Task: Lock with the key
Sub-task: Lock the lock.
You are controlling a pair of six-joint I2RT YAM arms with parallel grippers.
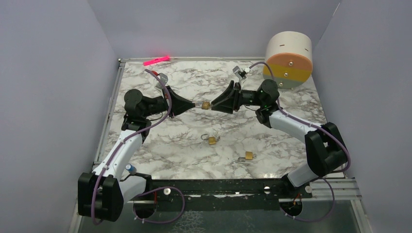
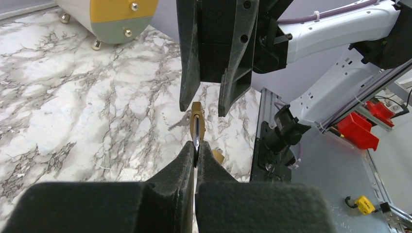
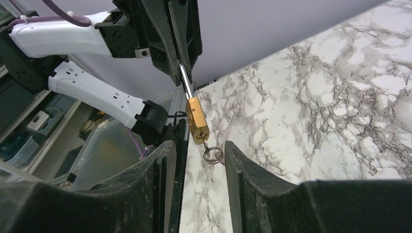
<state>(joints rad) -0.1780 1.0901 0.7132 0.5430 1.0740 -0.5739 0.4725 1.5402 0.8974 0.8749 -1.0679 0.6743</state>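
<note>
The padlock (image 1: pixel 205 105) has the left gripper (image 1: pixel 195 104) at its 9 o'clock, the right gripper (image 1: pixel 214 105) at 3, a second padlock (image 1: pixel 212 140) at 6, a third padlock (image 1: pixel 248 156) at 5.

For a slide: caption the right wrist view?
Left gripper pinches the shackle of a brass padlock; the open right gripper faces its dangling key ring.

You look down on a white counter (image 1: pixel 272 131) veined in grey marble; pale lavender walls (image 1: pixel 48 73) close it in at the left, back and right; a metal rail (image 1: pixel 111 111) runs along its left edge and a black bar (image 1: pixel 218 187) along the near one; a round drum (image 1: pixel 288 58), banded white, orange, yellow and grey, sits at the far right corner; a pink strip (image 1: pixel 156 60) lies at the far edge; the light is soft and even.
</note>
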